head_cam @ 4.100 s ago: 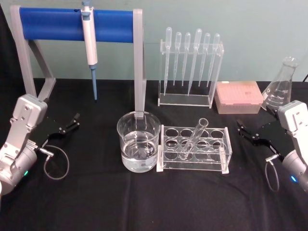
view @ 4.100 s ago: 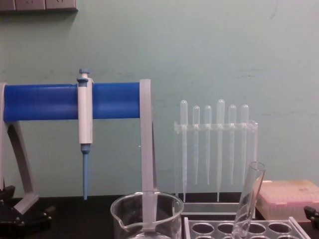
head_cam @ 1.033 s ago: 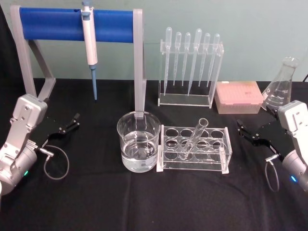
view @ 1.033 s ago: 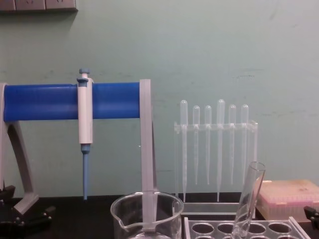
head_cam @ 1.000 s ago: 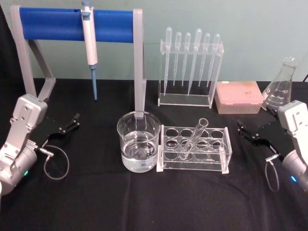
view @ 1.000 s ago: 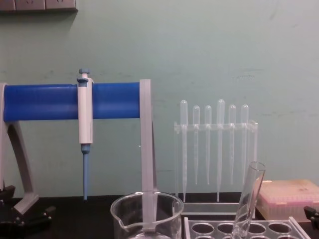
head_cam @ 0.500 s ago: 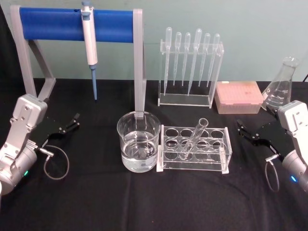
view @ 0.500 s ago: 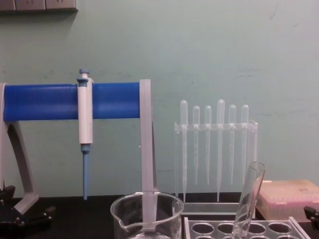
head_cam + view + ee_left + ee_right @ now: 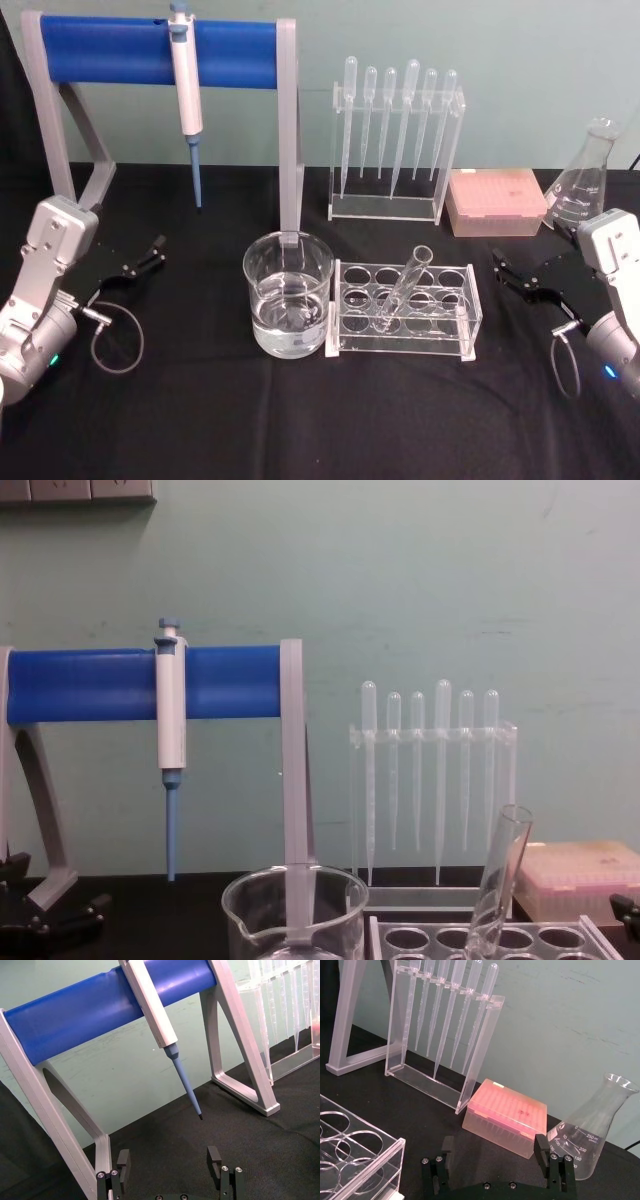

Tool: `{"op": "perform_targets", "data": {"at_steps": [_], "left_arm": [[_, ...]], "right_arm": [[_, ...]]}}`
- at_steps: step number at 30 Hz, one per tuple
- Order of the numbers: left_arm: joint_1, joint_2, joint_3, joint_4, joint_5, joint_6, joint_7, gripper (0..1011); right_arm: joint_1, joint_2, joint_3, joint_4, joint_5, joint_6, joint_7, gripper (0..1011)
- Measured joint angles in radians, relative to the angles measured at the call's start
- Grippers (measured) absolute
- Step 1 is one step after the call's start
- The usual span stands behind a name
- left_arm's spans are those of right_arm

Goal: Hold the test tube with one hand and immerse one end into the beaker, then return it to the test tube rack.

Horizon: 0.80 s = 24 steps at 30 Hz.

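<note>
The black worktop carries a blue-barred pipettor stand at its back left. At centre sits the clear test tube rack, and the beaker, part filled with clear liquid, stands just beside its left end. The test tube leans in a rack hole, open top tilted right. The left claw and right claw rest wide open and empty near the worktop's sides

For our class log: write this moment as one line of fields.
stage: not started | left gripper: open, parked left | right gripper: open, parked right | test tube: leaning in rack | beaker: holds liquid
</note>
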<state>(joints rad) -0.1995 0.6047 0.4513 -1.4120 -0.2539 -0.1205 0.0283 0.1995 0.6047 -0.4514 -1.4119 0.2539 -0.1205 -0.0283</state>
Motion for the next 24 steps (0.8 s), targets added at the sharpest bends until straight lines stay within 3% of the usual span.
{"op": "perform_targets", "data": {"at_steps": [24], "left_arm": [[0.000,0.000,0.000,0.000,0.000,0.000,0.000,1000]], "right_arm": [[0.000,0.000,0.000,0.000,0.000,0.000,0.000,1003]]}}
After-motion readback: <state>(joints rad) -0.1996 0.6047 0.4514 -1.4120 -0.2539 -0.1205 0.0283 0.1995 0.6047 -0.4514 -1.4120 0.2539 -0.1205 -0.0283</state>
